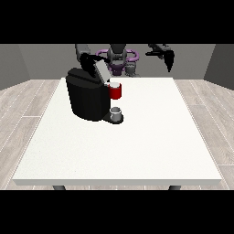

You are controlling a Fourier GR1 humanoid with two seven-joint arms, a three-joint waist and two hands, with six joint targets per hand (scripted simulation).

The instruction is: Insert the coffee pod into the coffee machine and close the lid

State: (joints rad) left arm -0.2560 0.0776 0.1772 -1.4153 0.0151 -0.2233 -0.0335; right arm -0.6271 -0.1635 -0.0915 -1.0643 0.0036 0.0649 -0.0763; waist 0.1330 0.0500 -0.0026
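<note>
The black coffee machine (pixel 87 98) stands on the white table's far left part. Its grey lid (pixel 101 71) is tilted up. A red pod holder (pixel 115 91) sticks out at the machine's front, with a small pale thing (pixel 113 83) at its top that may be the coffee pod. A grey cup (pixel 116 114) sits on the drip tray below. The hand at the view's left (pixel 88 61) is at the lid's upper end, close to or touching it. The hand at the view's right (pixel 167 55) hangs raised above the table's far edge, holding nothing, fingers relaxed and pointing down.
The white table (pixel 137 146) spreads wide in front of and to the right of the machine. The robot's torso (pixel 119 57) stands behind the far edge. Wooden floor surrounds the table.
</note>
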